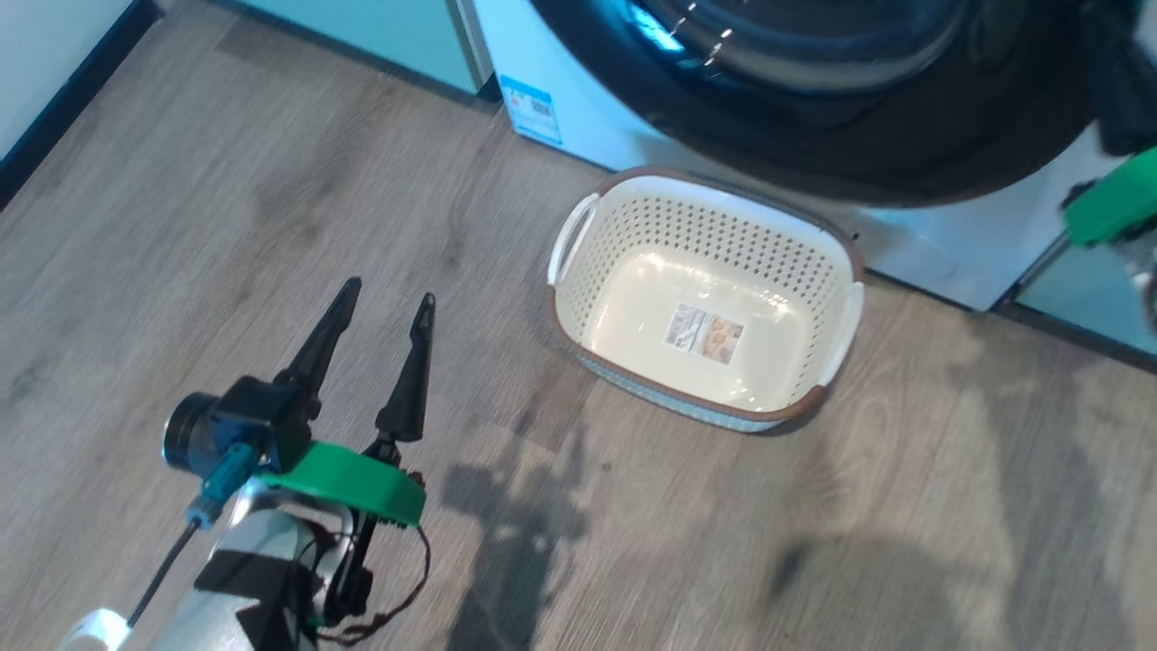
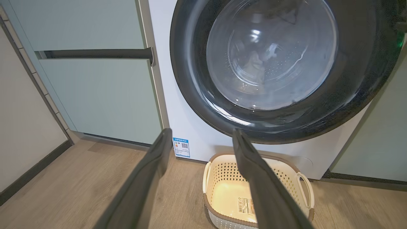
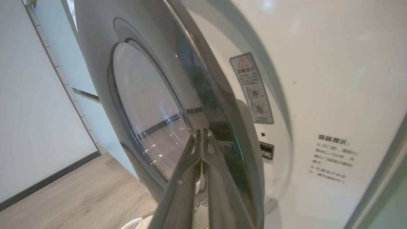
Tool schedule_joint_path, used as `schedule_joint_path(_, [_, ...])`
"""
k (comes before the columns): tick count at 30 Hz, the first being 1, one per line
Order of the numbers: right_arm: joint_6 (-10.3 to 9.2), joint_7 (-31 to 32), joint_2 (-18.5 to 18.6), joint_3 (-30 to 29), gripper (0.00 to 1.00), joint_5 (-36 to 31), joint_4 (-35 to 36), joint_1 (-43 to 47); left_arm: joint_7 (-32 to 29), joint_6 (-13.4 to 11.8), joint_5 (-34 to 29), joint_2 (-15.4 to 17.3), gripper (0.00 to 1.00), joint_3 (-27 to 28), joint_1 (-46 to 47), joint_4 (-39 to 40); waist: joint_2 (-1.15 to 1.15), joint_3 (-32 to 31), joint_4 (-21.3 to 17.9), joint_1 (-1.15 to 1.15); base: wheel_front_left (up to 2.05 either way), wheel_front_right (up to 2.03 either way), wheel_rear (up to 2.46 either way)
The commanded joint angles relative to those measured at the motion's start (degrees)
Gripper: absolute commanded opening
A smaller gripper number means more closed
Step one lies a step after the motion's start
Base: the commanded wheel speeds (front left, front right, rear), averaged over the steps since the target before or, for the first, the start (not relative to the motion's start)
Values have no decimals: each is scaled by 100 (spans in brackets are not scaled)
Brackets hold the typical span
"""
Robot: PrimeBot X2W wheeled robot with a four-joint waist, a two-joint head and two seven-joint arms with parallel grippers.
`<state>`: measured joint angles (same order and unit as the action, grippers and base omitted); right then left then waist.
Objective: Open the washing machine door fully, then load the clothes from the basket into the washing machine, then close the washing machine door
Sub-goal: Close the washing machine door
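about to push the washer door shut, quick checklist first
1. Basket empty: ok.
2. Clothes inside, seen through the door: ok.
3. Door latched: not ok, it stands ajar.
4. No cloth caught at the door's edge: cannot tell.
5. Right gripper shut, tips at the door's edge: ok.
6. Left gripper open, away from the door: ok.

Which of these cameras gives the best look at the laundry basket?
The head view: the basket sits whole on the floor, empty, label visible inside. The left wrist view shows it partly hidden behind the left claw. The right wrist view catches a sliver at its bottom edge.
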<state>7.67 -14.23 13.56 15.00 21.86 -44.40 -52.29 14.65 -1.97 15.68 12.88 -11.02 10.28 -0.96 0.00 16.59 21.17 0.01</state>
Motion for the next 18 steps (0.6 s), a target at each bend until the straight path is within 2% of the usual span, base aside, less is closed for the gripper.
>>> schedule_joint_path(1, [-19,-67,55,-5,0,-61,97,-283,34,40,-83,65,100,304,256,177,0,87,75,-1,0,0,0])
schedule_joint_path(18, [-19,-76,401,-72,0,-225,-591,-1285,35,507,-419,-534,100,682,458,141,0,405,306,-1,0,0,0])
